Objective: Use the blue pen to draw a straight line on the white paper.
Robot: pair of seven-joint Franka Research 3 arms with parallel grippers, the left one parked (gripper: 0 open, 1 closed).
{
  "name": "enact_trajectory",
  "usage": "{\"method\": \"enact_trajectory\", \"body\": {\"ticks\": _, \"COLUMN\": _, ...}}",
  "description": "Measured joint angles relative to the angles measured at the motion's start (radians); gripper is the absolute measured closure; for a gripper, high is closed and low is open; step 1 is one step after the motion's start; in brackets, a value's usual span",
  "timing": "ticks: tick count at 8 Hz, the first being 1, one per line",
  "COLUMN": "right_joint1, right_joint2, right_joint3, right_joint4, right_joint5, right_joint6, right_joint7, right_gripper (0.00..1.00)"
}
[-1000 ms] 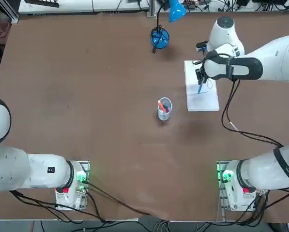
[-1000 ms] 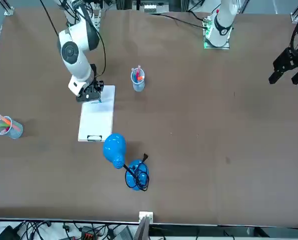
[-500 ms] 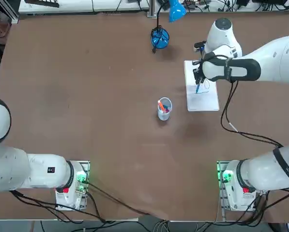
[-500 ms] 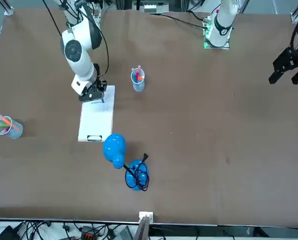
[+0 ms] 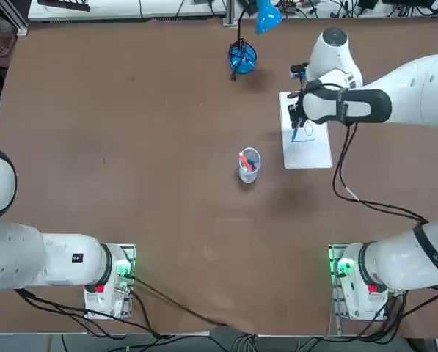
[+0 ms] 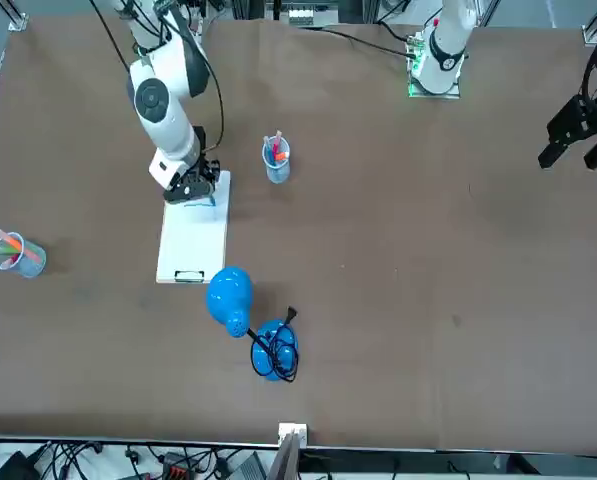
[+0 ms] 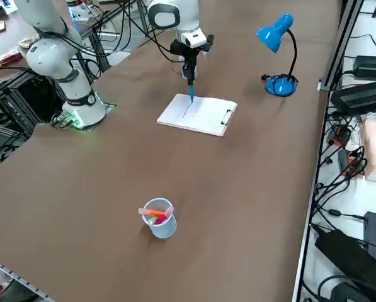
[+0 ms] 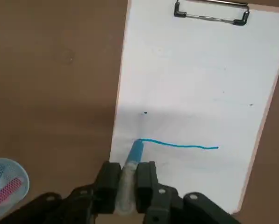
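The right gripper is clenched on the pen, holding it upright with its tip touching the paper. The tip rests near one long edge of the sheet, at the end of a blue line that runs across it toward the opposite edge. The clipboard's clip sits at the far short edge.

blue desk lamp upright | pen cup mid-table | second pen cup near edge
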State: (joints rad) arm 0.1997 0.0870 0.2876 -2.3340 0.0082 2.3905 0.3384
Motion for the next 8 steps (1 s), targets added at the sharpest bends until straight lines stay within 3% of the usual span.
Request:
{"method": "enact_trajectory", "body": {"ticks": 5, "right_joint1": 0.024, "right_joint2": 0.009, "right_joint3": 0.000, "right_joint4": 0.050, "right_joint5": 0.020, "right_joint6": -0.025, "right_joint7": 0.019, "right_gripper": 0.79}}
{"method": "enact_trajectory", "body": {"ticks": 8, "right_joint1": -0.001, "right_joint2": -0.008, "right_joint3": -0.016, "right_joint4": 0.256, "right_joint5": 0.018, "right_joint6": -0.369, "right_joint7": 0.019, "right_gripper": 0.79}}
